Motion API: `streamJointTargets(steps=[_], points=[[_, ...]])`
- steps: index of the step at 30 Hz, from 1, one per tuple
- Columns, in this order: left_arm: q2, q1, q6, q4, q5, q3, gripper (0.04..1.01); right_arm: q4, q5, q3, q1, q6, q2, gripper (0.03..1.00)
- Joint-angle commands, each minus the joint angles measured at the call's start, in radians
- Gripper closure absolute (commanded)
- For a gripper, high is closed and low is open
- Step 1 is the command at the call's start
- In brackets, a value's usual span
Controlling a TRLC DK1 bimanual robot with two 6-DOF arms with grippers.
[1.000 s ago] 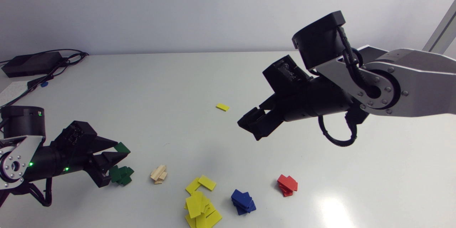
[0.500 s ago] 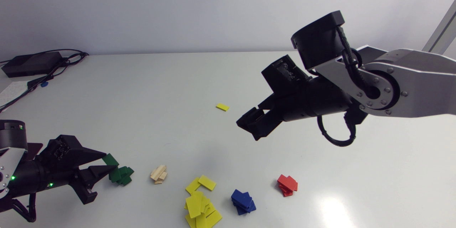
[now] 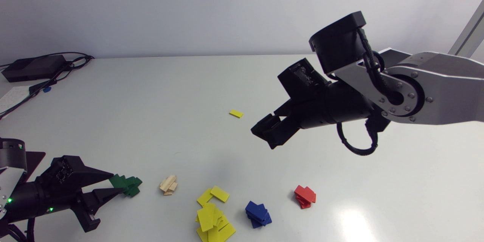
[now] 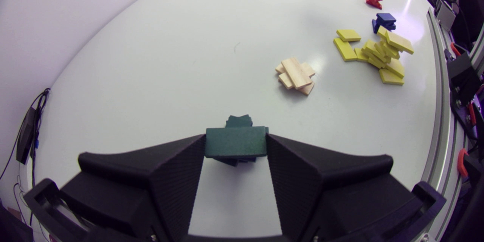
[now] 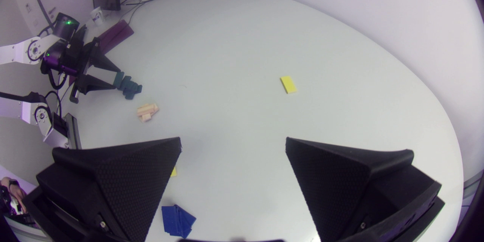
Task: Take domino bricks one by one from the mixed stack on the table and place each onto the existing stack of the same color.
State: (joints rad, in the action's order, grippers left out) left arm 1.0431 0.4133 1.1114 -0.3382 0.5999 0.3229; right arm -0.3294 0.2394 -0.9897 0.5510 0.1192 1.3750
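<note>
We pinch one green brick (image 4: 235, 142) in our left gripper (image 4: 236, 147), with a finger pressed on each short end. The brick lies flat right over the green stack (image 3: 133, 188) and hides most of it from the left wrist view. We cannot tell if the brick touches the stack below.

On the table (image 3: 151, 94), the other heaps sit in a row that leads away from the green stack toward our right arm's side. The wood-coloured stack (image 3: 168, 185) is the closest, near the green stack but not touching it. After it comes the yellow pile (image 3: 211, 217), messy and spread out, with two yellow bricks lying flat at its edge. Then comes the blue stack (image 3: 258, 213). The red stack (image 3: 304, 196) is the farthest from the green stack.

A lone yellow brick (image 3: 236, 113) lies well apart from the green stack, out toward the middle of the table. Our right gripper (image 3: 269, 133) hangs in the air past that brick, far from the green stack, with its fingers spread wide.

A black box (image 3: 34, 67) with cables (image 3: 56, 72) sits at a far corner, well apart from the green stack.

We count five heaps, one of each colour. We count one brick alone, one brick held, and two grippers. The bricks inside each heap overlap too much to count.
</note>
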Motion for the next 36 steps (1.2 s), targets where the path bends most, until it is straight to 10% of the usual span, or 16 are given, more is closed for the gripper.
streamJointTargets(steps=[1,20,29,36], points=[[-0.034,0.010,0.039,-0.021,0.015,-0.024,0.790,0.012,0.005,0.031,0.007,-0.021,-0.013,0.066],[0.058,0.021,0.045,0.021,0.017,-0.022,0.777,0.012,0.005,0.039,0.007,-0.018,-0.028,0.066],[0.072,0.016,0.039,0.030,0.017,-0.016,0.433,0.012,0.005,0.039,0.003,-0.018,-0.028,0.066],[0.072,0.012,0.036,0.030,0.017,-0.012,0.357,0.012,0.005,0.037,0.003,-0.020,-0.027,0.066]])
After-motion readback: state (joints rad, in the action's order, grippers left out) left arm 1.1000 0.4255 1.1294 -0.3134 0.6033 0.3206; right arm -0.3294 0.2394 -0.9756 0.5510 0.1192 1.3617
